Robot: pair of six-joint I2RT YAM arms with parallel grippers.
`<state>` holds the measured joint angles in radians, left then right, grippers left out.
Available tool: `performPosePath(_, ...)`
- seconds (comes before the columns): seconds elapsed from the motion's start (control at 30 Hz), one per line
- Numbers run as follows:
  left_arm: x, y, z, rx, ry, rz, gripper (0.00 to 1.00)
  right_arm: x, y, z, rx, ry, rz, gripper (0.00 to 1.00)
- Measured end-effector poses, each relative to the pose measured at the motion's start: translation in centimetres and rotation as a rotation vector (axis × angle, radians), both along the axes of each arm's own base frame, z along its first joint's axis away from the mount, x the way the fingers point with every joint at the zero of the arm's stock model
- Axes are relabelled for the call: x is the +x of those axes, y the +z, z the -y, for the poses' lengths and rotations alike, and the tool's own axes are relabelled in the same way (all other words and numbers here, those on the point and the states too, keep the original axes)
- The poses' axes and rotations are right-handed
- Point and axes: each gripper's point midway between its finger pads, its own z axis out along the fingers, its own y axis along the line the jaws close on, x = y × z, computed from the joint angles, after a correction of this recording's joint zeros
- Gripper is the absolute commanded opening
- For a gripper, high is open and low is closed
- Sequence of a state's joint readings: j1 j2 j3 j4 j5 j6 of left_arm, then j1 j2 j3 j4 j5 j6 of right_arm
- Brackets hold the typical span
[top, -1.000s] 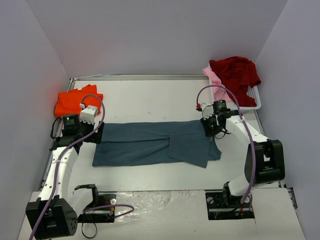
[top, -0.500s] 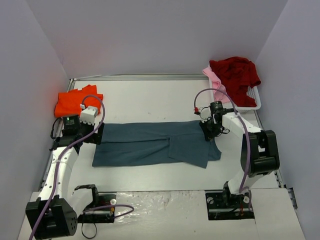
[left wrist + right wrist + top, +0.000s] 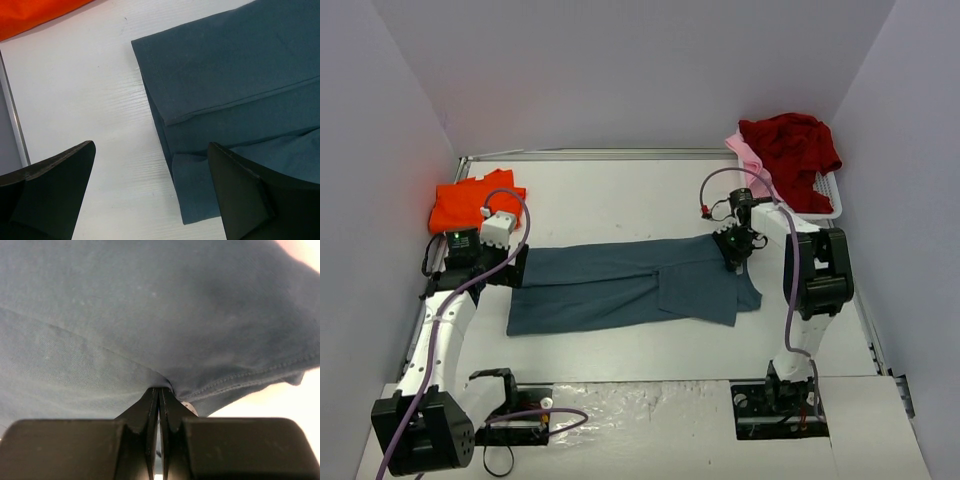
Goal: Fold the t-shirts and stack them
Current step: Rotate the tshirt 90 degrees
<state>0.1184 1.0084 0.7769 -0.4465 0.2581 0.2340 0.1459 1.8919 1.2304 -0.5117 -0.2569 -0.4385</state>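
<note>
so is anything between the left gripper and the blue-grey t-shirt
Nothing visible. The open left gripper straddles the end of the blue-grey t-shirt over the white table; the orange t-shirt lies off to the side.

1. Seen from above, two slim robot arms, the left arm (image 3: 438, 335) and the right arm (image 3: 798, 335), share white shells broken by chunky black joint housings.
2. A lilac cable (image 3: 512, 215) loops along the left arm; a matching lilac cable (image 3: 720, 178) arcs over the right arm and ends in a small red fitting.
3. Each arm rises from a black base: the left base (image 3: 420, 440) is rounded, and the right base (image 3: 780, 405) is a flat plate.
4. A white boxy camera (image 3: 500, 228) rides the left wrist, beside a tiny green light.
5. The left pincer (image 3: 152, 185) has matte black, wedge-shaped fingers (image 3: 50, 190).
6. The right pincer (image 3: 159, 400) tapers from a broad black block to thin black tips.
</note>
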Motion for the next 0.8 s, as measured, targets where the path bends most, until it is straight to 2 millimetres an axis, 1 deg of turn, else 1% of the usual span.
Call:
performPosePath(0.43, 0.2, 0.1, -0.5, 0.018, 0.021, -0.004, 0.94, 9.5, 0.2, -1.2, -0.004, 0.025, 0.054, 0.00)
performPosePath(0.53, 0.3, 0.1, -0.6, 0.022, 0.024, -0.004, 0.94, 12.1, 0.2, -2.0, 0.003, 0.041, 0.078, 0.00)
performPosePath(0.67, 0.3, 0.0, -0.9, 0.032, 0.035, -0.013, 0.94, 16.4, 0.4, -3.2, 0.021, 0.062, 0.135, 0.00)
performPosePath(0.7, 0.4, -0.1, -1.0, 0.034, 0.038, -0.015, 0.94, 17.0, 0.4, -3.4, 0.027, 0.069, 0.143, 0.00)
performPosePath(0.73, 0.4, -0.1, -1.1, 0.037, 0.041, -0.019, 0.94, 18.2, 0.5, -3.9, 0.034, 0.080, 0.166, 0.00)
performPosePath(0.8, 0.5, -0.3, -1.2, 0.041, 0.046, -0.026, 0.94, 19.7, 0.5, -4.7, 0.046, 0.098, 0.199, 0.00)
